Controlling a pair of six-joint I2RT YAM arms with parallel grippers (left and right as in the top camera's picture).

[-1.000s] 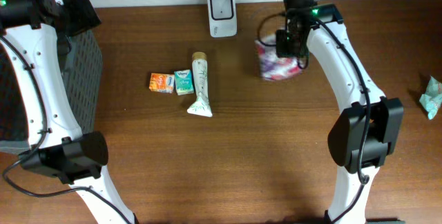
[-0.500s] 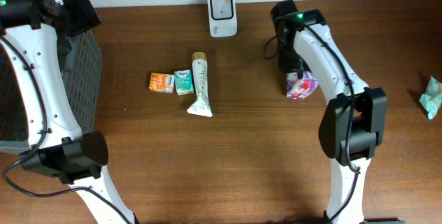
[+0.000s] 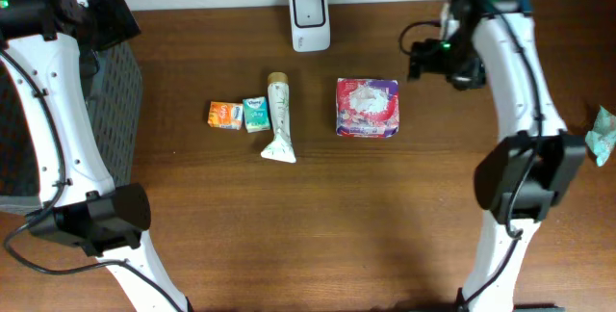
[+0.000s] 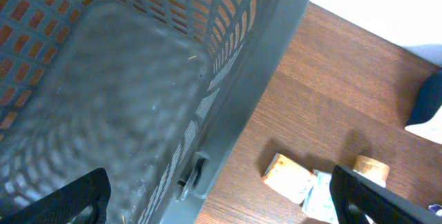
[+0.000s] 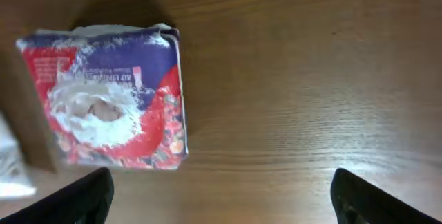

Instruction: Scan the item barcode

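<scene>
The red-and-blue tissue packet (image 3: 367,109) lies flat on the worktop (image 3: 385,216), printed face up, and neither arm touches it. To its left lies a pale tube (image 3: 279,119), its crimped end nearer. A teal box (image 3: 255,115) sits just beside the tube, and an orange box (image 3: 224,116) just beside that. At the left edge stands a grey basket (image 3: 120,81). The jaws of the left arm (image 3: 48,110) hang released above it with nothing between them. Beyond the packet and to its right, the jaws of the right arm (image 3: 515,71) are spread wide, clear of the packet and gripping nothing. Farthest back, at the worktop's rear edge, sits the white scanner (image 3: 310,7).
</scene>
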